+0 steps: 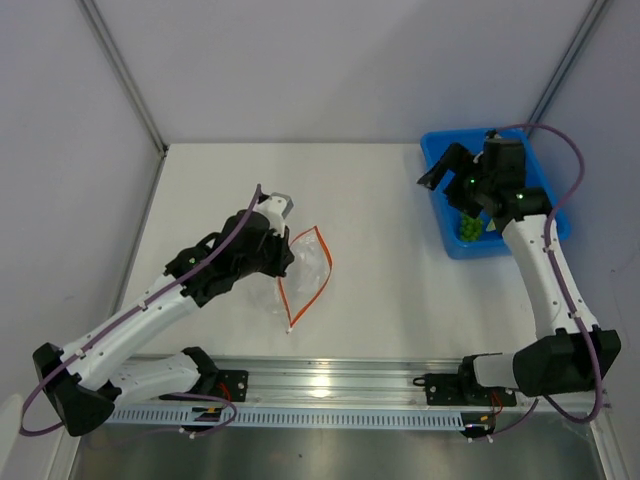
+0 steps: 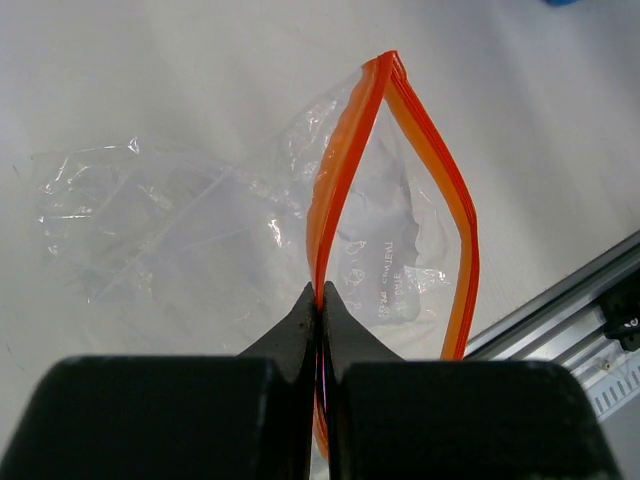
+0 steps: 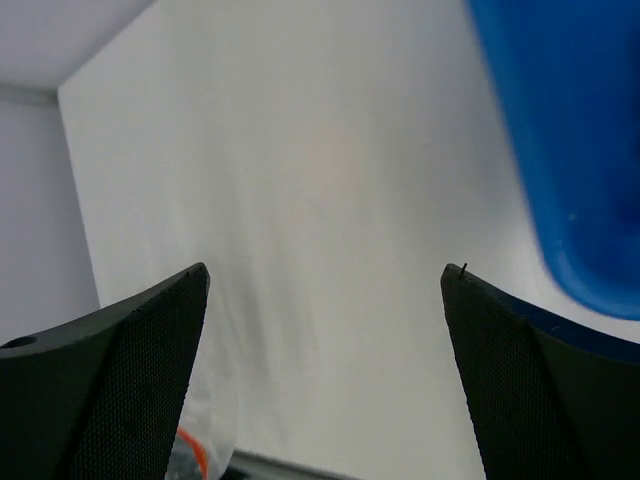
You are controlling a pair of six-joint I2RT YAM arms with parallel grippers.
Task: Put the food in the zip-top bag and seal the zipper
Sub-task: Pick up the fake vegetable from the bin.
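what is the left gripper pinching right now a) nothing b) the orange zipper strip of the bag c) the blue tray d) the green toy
B: in the left wrist view the left gripper is closed on the orange zipper at the mouth of the zip-top bag.

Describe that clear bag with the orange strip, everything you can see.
The zip-top bag is clear, crinkly, thin plastic with faint print, held up limp over the white table. Its orange-red zipper gapes open in a loop. The left end effector pinches one side of that strip. The bag looks empty.
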